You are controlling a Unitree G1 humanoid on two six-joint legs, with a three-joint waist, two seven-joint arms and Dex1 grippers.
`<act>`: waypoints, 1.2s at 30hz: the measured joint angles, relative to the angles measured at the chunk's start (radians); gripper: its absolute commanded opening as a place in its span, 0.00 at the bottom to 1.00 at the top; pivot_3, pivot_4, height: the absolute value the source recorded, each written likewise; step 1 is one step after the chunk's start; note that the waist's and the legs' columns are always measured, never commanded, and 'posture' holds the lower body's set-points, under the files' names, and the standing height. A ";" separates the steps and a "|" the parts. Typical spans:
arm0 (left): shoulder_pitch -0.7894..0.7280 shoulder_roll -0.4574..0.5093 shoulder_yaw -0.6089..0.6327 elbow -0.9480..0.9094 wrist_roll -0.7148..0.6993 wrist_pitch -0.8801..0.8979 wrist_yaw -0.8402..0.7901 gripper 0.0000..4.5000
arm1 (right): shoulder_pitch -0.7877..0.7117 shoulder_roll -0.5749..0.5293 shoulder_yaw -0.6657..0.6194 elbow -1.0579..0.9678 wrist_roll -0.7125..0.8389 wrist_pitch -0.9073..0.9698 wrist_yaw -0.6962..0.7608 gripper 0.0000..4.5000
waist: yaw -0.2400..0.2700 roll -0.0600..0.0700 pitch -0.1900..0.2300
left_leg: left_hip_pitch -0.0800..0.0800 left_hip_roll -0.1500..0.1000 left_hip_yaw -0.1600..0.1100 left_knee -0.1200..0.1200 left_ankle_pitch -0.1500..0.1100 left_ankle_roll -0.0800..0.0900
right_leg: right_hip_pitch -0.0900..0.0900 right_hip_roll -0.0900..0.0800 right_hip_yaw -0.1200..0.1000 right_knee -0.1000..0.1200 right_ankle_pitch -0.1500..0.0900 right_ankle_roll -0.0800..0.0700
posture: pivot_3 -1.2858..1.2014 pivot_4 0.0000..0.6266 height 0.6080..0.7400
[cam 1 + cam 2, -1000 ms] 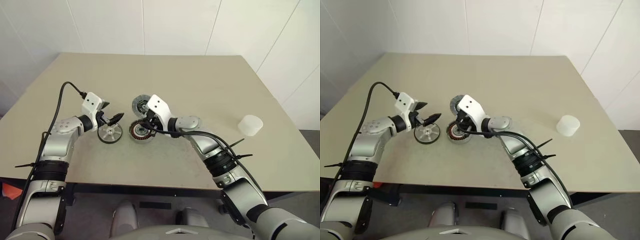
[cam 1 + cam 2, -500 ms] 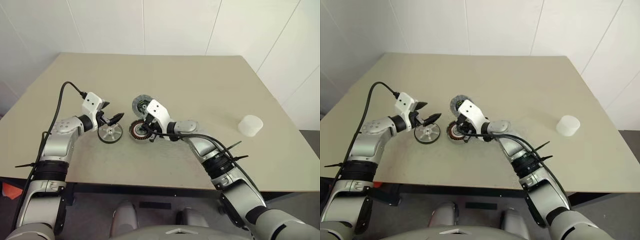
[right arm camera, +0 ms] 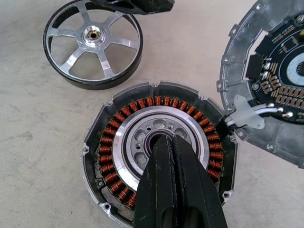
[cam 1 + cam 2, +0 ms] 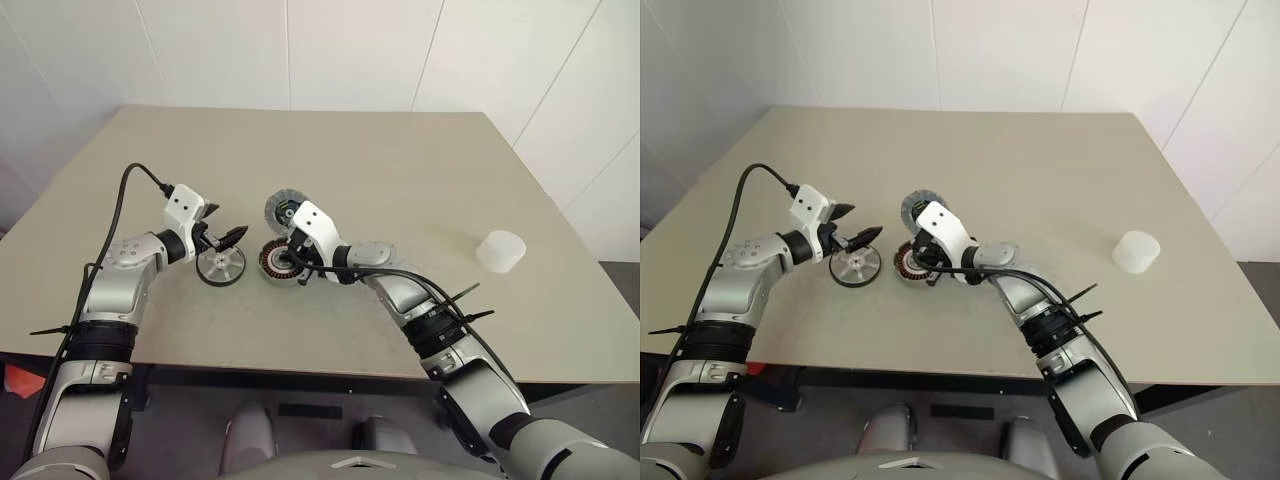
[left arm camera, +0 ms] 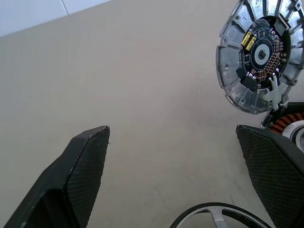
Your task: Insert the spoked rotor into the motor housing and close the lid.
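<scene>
Left gripper [image 4: 228, 238] spread wide; right gripper [image 3: 164, 142] (fingers pressed together) angled down.

**Non-task items in view**

A translucent white plastic cup [image 4: 500, 250] stands upright on the beige table [image 4: 400, 160], near its right edge. White wall panels [image 4: 350, 50] stand behind the table's far edge.

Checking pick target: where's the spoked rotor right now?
In the left eye view the spoked rotor lies flat on the table, just left of the motor housing, under the open left gripper.
</scene>
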 measured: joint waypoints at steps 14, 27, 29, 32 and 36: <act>0.013 0.000 0.000 0.000 0.001 0.000 0.001 1.00 | -0.016 0.049 0.020 0.051 0.000 0.012 0.000 0.01 | 0.000 0.000 0.000 | 0.000 0.000 -0.001 0.000 0.000 0.000 | 0.001 0.000 -0.008 0.000 0.000 -0.001 | 0.52 0.00 1.00; 0.018 0.000 0.000 -0.001 0.001 0.002 0.001 1.00 | -0.026 0.014 -0.022 -0.014 0.004 0.021 -0.015 0.01 | 0.001 0.000 0.000 | 0.000 0.000 -0.002 0.000 0.001 -0.001 | 0.002 0.000 -0.008 0.000 0.000 -0.001 | 0.52 0.00 1.00; 0.018 -0.002 -0.001 -0.001 0.002 0.002 0.001 1.00 | -0.033 0.013 -0.026 -0.017 0.003 0.022 -0.017 0.01 | 0.000 0.000 0.000 | 0.000 0.001 -0.002 0.000 0.001 -0.001 | 0.002 0.000 -0.008 0.000 0.000 -0.001 | 0.52 0.00 1.00; 0.018 -0.004 -0.006 -0.001 0.003 0.002 0.001 1.00 | -0.031 0.013 -0.021 -0.017 0.002 0.022 -0.018 0.01 | 0.000 0.000 0.000 | 0.000 0.001 -0.002 0.000 0.001 -0.001 | 0.002 0.000 -0.008 0.000 0.000 -0.001 | 0.52 0.00 1.00; 0.018 -0.004 -0.007 -0.001 0.004 0.002 0.001 1.00 | -0.008 0.015 -0.013 -0.008 0.002 0.022 -0.024 0.01 | 0.000 0.000 0.000 | 0.000 0.001 -0.002 0.000 0.001 -0.001 | 0.002 0.000 -0.008 0.000 0.000 -0.001 | 0.52 0.00 1.00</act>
